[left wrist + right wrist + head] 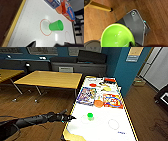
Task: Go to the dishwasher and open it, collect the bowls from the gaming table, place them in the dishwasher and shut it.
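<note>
A bright green bowl [90, 116], tall like a cup, stands on the white top of the gaming table [100, 129] beside a red printed ring. My left gripper [70, 118] reaches in over the table's near left edge, a short way left of that bowl, and is open. In the left wrist view the same bowl [56, 25] stands ahead of the spread fingertips [32, 44], with nothing between them. The paler lime-green bowl [116, 36] hangs above the wooden floor in the right wrist view, with a dark finger of my right gripper [132, 44] gripping its rim.
Board game boxes [87, 95], an orange disc [98, 103] and a red disc [93, 85] cover the table's far half. Yellow wooden tables [50, 79] stand to the left, a blue pillar [125, 69] to the right. My grey base [136, 25] lies under the lime bowl.
</note>
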Robot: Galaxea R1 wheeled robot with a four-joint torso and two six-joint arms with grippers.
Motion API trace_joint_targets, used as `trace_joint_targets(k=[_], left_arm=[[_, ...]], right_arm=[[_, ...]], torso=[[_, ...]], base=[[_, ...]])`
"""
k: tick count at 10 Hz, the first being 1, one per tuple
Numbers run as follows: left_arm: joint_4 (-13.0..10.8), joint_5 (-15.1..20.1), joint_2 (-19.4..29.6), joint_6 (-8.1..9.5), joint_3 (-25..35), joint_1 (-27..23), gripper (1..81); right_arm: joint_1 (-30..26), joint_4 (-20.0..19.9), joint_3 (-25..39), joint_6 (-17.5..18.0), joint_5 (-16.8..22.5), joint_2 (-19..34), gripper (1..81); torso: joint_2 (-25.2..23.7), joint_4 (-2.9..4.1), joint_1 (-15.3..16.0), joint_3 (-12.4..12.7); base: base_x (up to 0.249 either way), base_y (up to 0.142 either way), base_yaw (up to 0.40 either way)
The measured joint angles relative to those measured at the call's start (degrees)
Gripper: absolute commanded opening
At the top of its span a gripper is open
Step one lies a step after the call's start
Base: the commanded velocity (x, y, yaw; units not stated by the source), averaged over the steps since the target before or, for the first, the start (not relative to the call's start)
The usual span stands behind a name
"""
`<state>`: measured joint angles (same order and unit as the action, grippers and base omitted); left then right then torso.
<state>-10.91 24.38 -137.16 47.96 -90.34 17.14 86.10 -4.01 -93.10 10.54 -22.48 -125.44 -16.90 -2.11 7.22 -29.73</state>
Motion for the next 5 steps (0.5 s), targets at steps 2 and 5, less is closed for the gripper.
trace_joint_targets(k=[2, 5], left_arm=[[0.0, 0.17, -2.93, 0.35, -2.43, -0.72, 81.1], [0.0, 0.15, -6.36, 1.82, -3.95, -1.62, 81.1]], right_arm=[[-0.24, 0.05, 0.16, 0.0, 0.0, 0.0, 1.0], [-0.05, 0.13, 0.27, 0.01, 0.02, 0.0, 1.0]], torso=[[0.02, -1.83, 0.0, 0.0], [0.02, -2.34, 0.02, 0.0]], base=[[0.0, 0.0, 0.0], [0.0, 0.0, 0.0]])
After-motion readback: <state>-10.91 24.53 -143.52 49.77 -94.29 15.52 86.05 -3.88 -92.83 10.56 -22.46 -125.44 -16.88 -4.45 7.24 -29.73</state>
